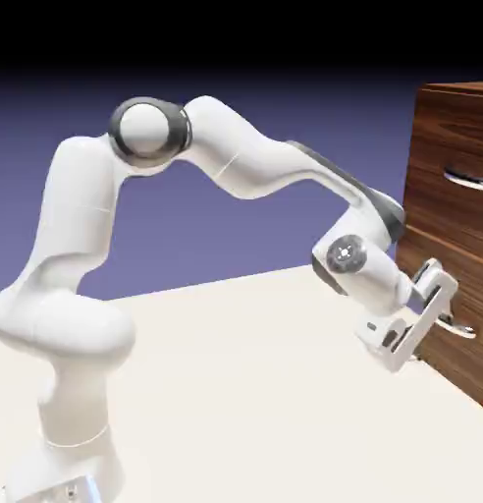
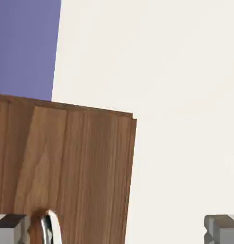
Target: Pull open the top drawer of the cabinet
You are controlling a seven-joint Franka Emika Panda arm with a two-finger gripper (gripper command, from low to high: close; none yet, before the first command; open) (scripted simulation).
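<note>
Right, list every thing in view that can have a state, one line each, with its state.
gripper: open, holding nothing, down near the lower handle.
top drawer: shut, flush with the cabinet front, handle untouched.
lower drawer: looks shut, its handle close beside one fingertip.
cabinet: upright on the table.

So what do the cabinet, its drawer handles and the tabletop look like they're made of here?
The cabinet looks like dark brown wood or wood veneer: streaky grain, matte. The top drawer's handle and the lower drawer's handle look like polished metal: silver with bright highlights. The table is plain, matte off-white with no texture, so its material is unclear. Everything is rendered.
</note>
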